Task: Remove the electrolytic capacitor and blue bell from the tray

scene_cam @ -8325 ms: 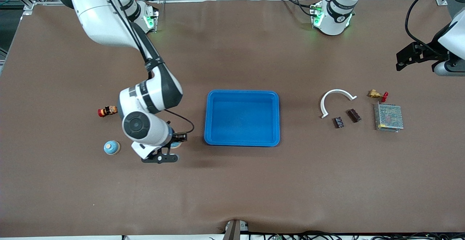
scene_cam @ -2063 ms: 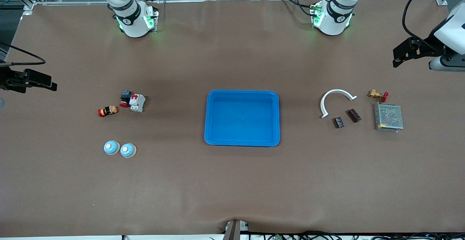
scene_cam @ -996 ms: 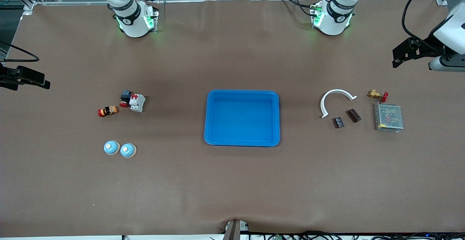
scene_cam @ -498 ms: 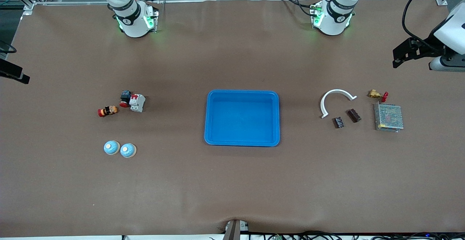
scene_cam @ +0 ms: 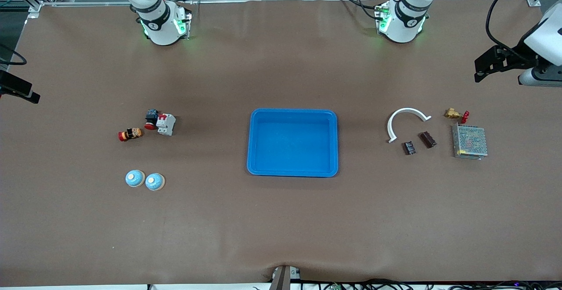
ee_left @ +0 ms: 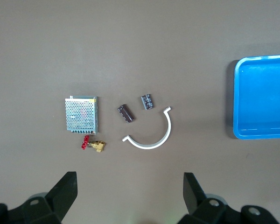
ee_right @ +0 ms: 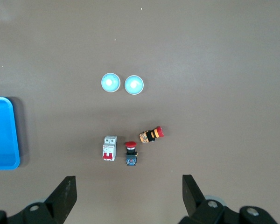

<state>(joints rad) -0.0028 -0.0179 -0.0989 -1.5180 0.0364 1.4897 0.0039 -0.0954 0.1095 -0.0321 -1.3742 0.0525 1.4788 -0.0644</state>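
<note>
Two small dark capacitors [scene_cam: 409,147] [scene_cam: 427,139] lie toward the left arm's end of the table, also in the left wrist view [ee_left: 147,101] [ee_left: 126,113]. Two round light-blue bells [scene_cam: 135,178] [scene_cam: 154,181] sit side by side toward the right arm's end, also in the right wrist view [ee_right: 110,83] [ee_right: 134,85]. The blue tray [scene_cam: 293,113] sits mid-table, empty. My left gripper [scene_cam: 480,72] [ee_left: 129,196] is open and empty, high over the table's end. My right gripper [scene_cam: 24,93] [ee_right: 129,196] is open and empty, high over its end.
A white curved piece [scene_cam: 406,113], a brass valve with a red handle [scene_cam: 455,114] and a mesh-covered power supply [scene_cam: 470,141] lie by the capacitors. A white breaker [scene_cam: 166,124], a red push button [scene_cam: 151,119] and an orange-red part [scene_cam: 130,134] lie farther from the camera than the bells.
The right arm has brought the second bell from beside the tray, set it down by the first and pulled back to its end of the table, uncovering the breaker and push button. The left arm has barely moved.
</note>
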